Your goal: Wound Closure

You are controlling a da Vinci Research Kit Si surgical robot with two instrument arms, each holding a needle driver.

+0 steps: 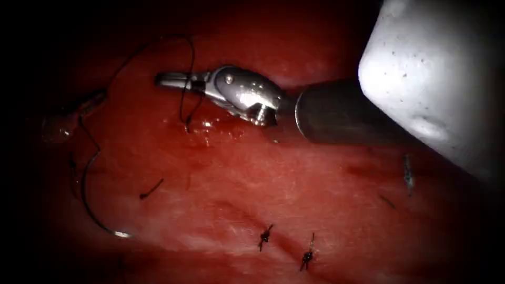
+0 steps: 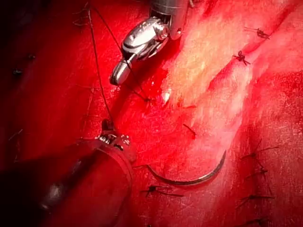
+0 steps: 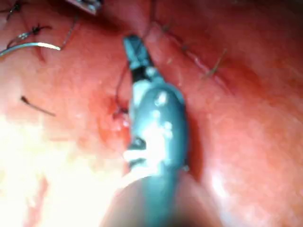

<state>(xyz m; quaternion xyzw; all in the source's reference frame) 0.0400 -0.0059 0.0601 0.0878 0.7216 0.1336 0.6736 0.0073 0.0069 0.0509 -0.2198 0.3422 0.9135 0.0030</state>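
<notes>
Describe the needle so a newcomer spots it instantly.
Start at the right tool, jaws shut on the thread, high on the tissue. Look down and left: the needle lies loose on the surface, held by neither tool. It is one long, smooth metal curve, unlike the short dark cut ends and knots nearby.

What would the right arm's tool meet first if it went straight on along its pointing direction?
The right arm's steel tool, jaws shut on the thin dark thread, points left; a strand of that thread seems just ahead, though depth is unclear.
</notes>
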